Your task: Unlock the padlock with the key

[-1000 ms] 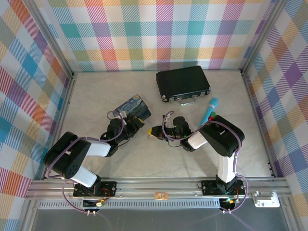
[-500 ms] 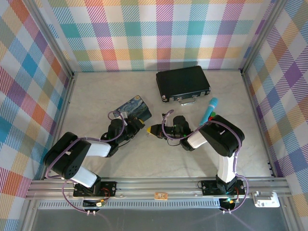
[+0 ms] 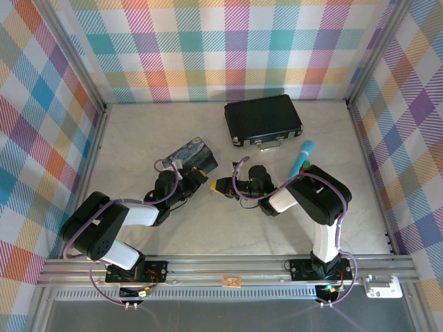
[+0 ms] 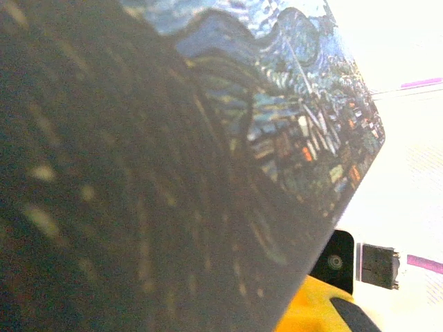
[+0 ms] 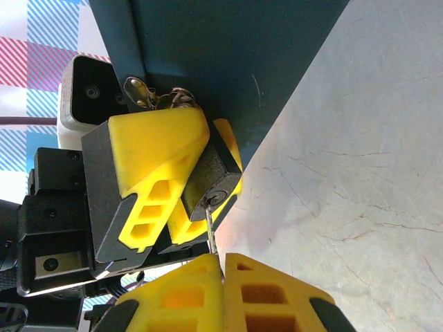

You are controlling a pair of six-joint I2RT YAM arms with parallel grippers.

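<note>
Right gripper pinched on key, tip at padlock keyhole

Both arms have black joints, white links, looping purple cables and yellow gripper fingers.

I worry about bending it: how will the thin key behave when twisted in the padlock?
The key is a thin metal sliver, so it may flex if twisted off-axis. The right gripper pinches smooth metal, so it might slip.
</note>
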